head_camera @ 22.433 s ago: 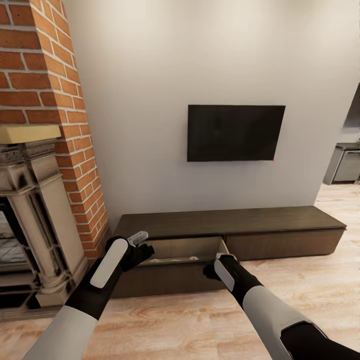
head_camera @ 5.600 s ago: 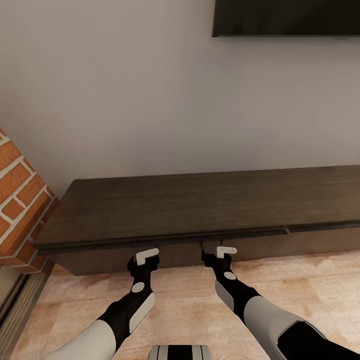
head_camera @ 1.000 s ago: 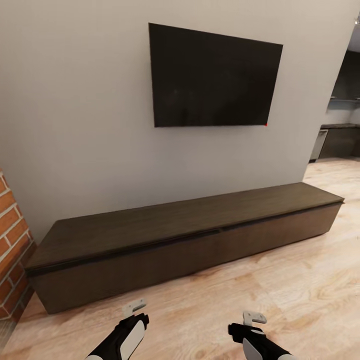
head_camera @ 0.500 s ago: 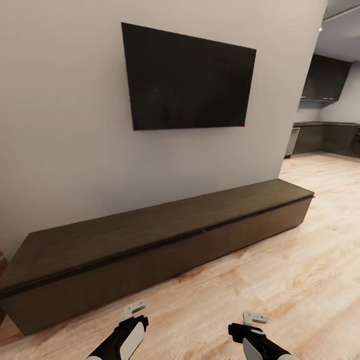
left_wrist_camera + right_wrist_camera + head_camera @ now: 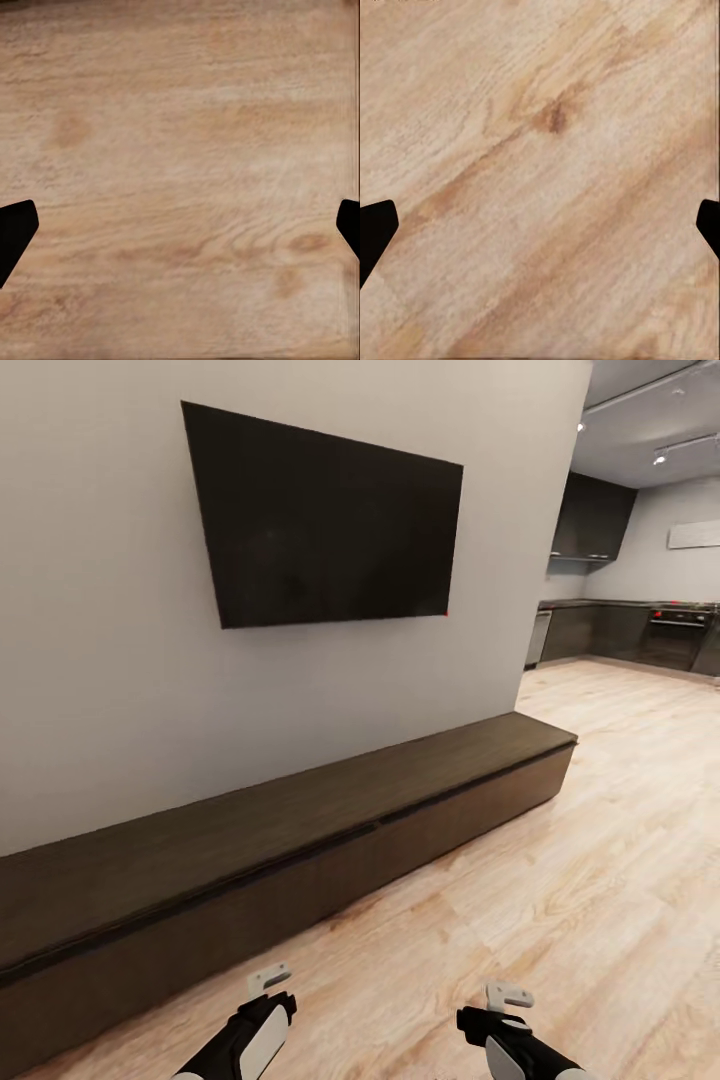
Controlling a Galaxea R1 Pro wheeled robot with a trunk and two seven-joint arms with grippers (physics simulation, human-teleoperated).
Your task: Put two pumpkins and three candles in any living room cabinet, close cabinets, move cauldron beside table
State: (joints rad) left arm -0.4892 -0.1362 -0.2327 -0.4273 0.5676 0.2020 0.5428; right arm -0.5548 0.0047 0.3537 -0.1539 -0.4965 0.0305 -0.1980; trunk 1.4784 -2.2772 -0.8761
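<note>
The cabinet (image 5: 300, 840), a long low dark-brown console, runs along the grey wall with all its drawer fronts flush and shut. Low in the head view, my left gripper (image 5: 268, 982) and right gripper (image 5: 505, 997) hang over the wooden floor, a little in front of the cabinet. In the left wrist view the dark fingertips (image 5: 15, 229) stand far apart with bare floor between them. The right wrist view has its fingertips (image 5: 375, 225) spread just as wide, holding nothing. The pumpkins, candles and cauldron are out of view.
A black television (image 5: 320, 520) hangs on the wall above the cabinet. Light wooden floor (image 5: 600, 840) stretches to the right toward a kitchen with dark cupboards (image 5: 640, 630). The wall's corner (image 5: 540, 590) ends just past the cabinet's right end.
The camera has swung to the right: cabinet and television slid left in the picture, the brick fireplace left the frame, and the kitchen came into sight. Both grippers keep their pose.
</note>
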